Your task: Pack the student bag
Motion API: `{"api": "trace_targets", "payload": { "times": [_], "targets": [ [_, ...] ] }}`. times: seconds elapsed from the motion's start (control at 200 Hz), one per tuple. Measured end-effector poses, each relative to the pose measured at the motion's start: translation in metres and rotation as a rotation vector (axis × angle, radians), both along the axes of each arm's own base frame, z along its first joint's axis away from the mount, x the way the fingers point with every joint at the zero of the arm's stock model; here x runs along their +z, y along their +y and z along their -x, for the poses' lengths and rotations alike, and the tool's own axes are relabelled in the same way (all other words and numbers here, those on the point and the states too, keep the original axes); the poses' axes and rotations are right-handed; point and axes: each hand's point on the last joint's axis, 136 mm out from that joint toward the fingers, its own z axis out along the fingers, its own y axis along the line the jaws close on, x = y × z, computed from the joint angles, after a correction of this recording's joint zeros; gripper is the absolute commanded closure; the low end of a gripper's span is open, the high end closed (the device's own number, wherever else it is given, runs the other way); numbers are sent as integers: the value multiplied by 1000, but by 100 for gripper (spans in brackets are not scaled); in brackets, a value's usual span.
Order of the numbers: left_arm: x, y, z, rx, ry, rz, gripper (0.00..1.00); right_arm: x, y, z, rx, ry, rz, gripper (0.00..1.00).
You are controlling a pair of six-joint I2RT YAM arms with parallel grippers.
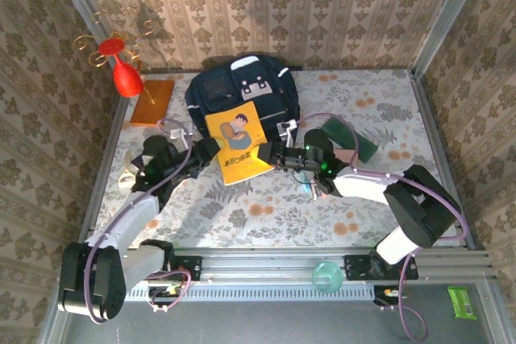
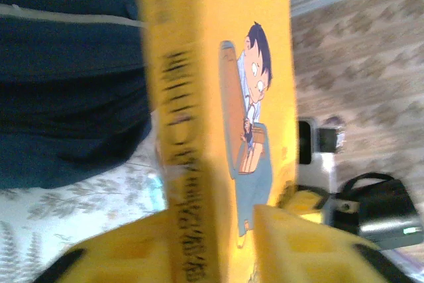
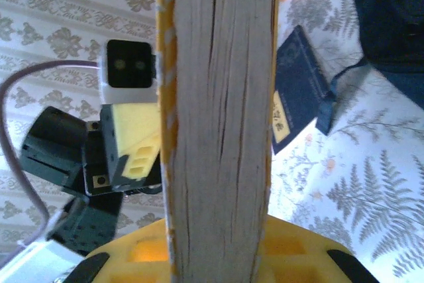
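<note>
Top view: I have the yellow book (image 1: 237, 144) held between both arms at mid-frame, just below the bag (image 1: 242, 90), so I judge the step in hand is bringing it to the bag.
Bag: it lies at upper centre of the top view against the back wall, patch side up; I cannot tell whether any compartment is unzipped.
Left gripper (image 1: 211, 151): pinching the book at its left edge; in the left wrist view the spine (image 2: 182, 164) runs up from between my yellow fingers (image 2: 291, 236), with navy fabric behind at upper left.
Right gripper (image 1: 270, 154): clamped on the opposite edge; in the right wrist view the page block (image 3: 222, 117) rises straight out of the jaws.
Why two grips: my judgement is that holding both sides keeps the book from sagging or fanning open.
Dark booklet (image 3: 295, 94): flat on the cloth at right of the right wrist view, near the bag's corner.
Risk: I judge a closed bag would block the book.
</note>
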Motion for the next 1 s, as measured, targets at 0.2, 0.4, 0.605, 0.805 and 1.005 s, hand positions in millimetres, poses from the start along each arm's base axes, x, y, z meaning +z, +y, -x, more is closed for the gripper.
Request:
{"api": "trace_targets", "payload": {
  "times": [0.2,0.4,0.605,0.805,1.005],
  "targets": [
    [-10,-32,-35,15,-192,-428,26,4,-80,-30,-201,20,120,100],
    [-52,-68,-90,-89,-307,-859,25,41,-186,-59,-495,-33,207,100],
    [-90,-99,-118,-284,-349,-1063,27,27,-231,-60,-614,7,327,100],
    [-105,-120,-144,-381,-373,-1172,27,9,-230,-55,-590,51,361,100],
    [-133,-116,-147,-477,-353,-1262,29,-1,-232,-56,-583,73,370,100]
  ]
}}
